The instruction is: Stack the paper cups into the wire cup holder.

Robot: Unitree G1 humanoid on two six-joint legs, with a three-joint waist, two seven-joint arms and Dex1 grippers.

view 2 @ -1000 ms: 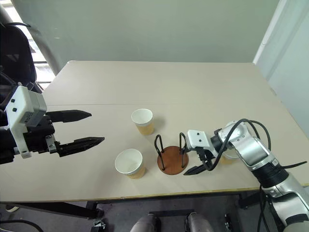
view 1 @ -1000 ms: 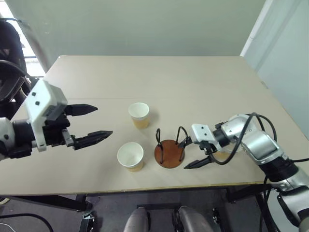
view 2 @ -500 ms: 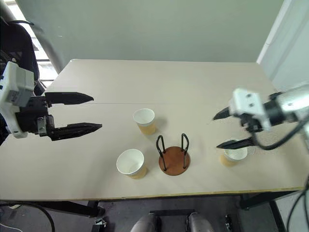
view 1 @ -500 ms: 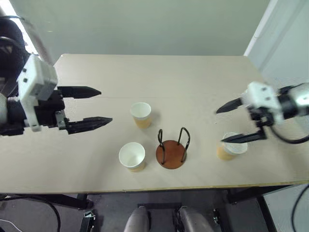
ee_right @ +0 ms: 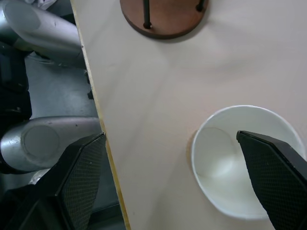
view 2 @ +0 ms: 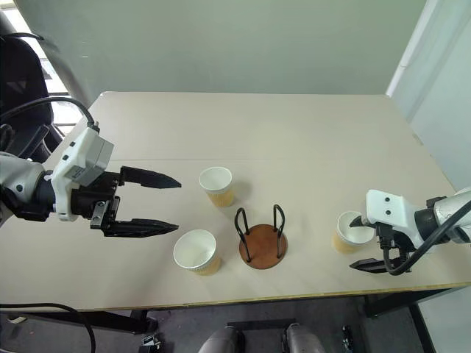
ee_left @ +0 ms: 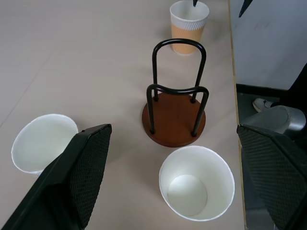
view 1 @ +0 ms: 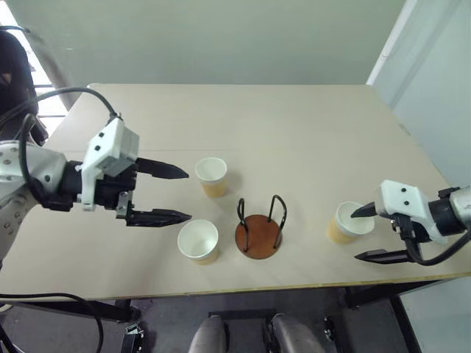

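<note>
Pale counter, head view: wire cup holder near the front edge, three paper cups upright around it. Left hand and right hand both gape, empty. Left wrist view: holder between cups. Right wrist view: cup by front edge.

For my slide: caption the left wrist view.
Open left gripper faces three paper cups around an empty wire cup holder.

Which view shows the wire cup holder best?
The left wrist view: the wire cup holder shows whole, both loops and wooden base, empty. The eye views show it smaller, from above. The right wrist view catches part of its base.
</note>
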